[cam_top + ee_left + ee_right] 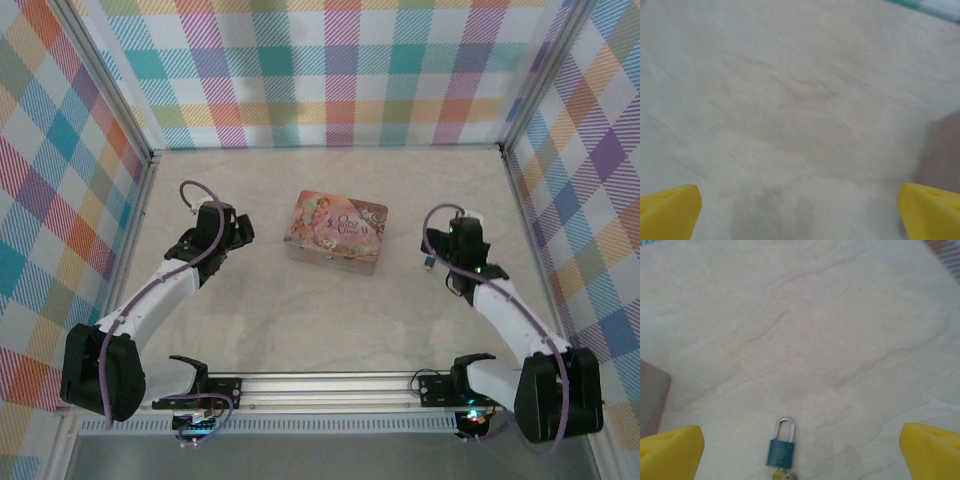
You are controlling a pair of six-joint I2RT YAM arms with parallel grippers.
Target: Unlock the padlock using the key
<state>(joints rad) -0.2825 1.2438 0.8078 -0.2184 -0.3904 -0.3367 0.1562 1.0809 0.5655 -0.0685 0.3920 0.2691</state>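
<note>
A small teal padlock (pixel 780 452) with a silver shackle lies flat on the table, shackle pointing away from my right gripper (pixel 800 455). That gripper hovers over it, open, with the yellow fingertips (pixel 671 452) far apart on either side. A small brass-and-grey key (pixel 782 475) sticks out of the lock's lower end, cut off by the frame edge. In the top view the padlock (pixel 428 263) is a blue speck just left of the right gripper (pixel 447 250). My left gripper (pixel 228 230) is open over bare table, its fingertips (pixel 669 212) holding nothing.
A pink picture tin (pixel 336 233) sits mid-table between the two arms, and its edge shows in both wrist views (pixel 943 150) (pixel 652 401). Plaid walls (pixel 330 70) enclose the marble-patterned table (pixel 330 320) on three sides.
</note>
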